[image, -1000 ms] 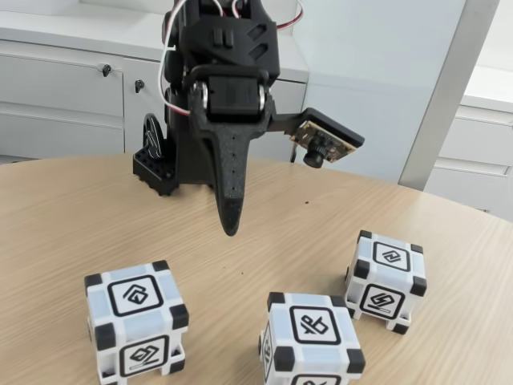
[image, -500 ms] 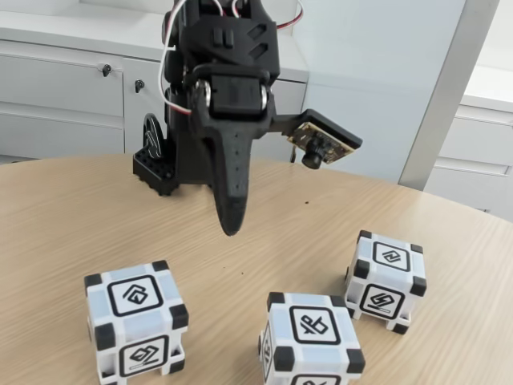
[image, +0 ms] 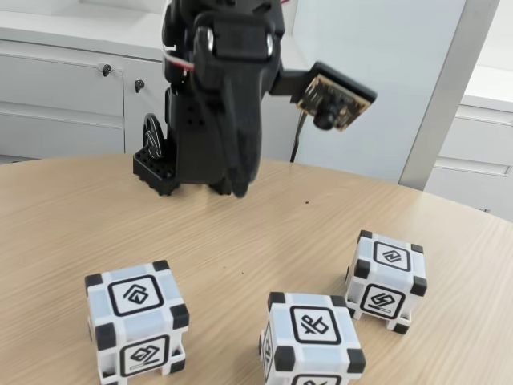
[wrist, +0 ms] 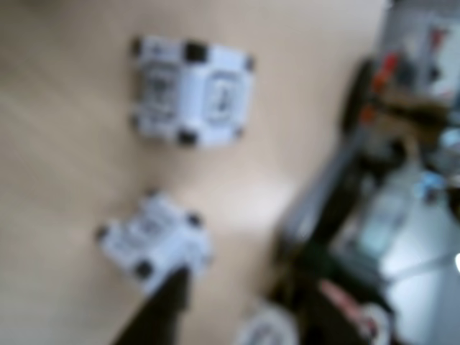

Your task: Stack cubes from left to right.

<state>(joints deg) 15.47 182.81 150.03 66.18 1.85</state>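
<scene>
Three white cubes with black corners stand on the wooden table. In the fixed view the left cube (image: 136,321) is near the front, the middle cube (image: 311,337) is cut by the bottom edge, and the right cube (image: 386,273) stands farther back. My black gripper (image: 239,189) hangs high above the table behind them, touching none, its fingers apart with nothing held. The blurred wrist view has three cubes, one (wrist: 192,90) at the top, one (wrist: 154,237) lower, just beyond the dark fingers (wrist: 154,316), and one cut by the bottom edge between them.
The arm's base (image: 156,168) sits at the table's back edge. Behind it are grey cabinets (image: 64,88) and a white wall. The wrist camera (image: 333,100) sticks out to the right of the arm. Bare wood (image: 264,241) lies between gripper and cubes.
The gripper has swung up and back toward the base, its tip now higher above the table. The wrist camera rose with it. The cubes have not moved.
</scene>
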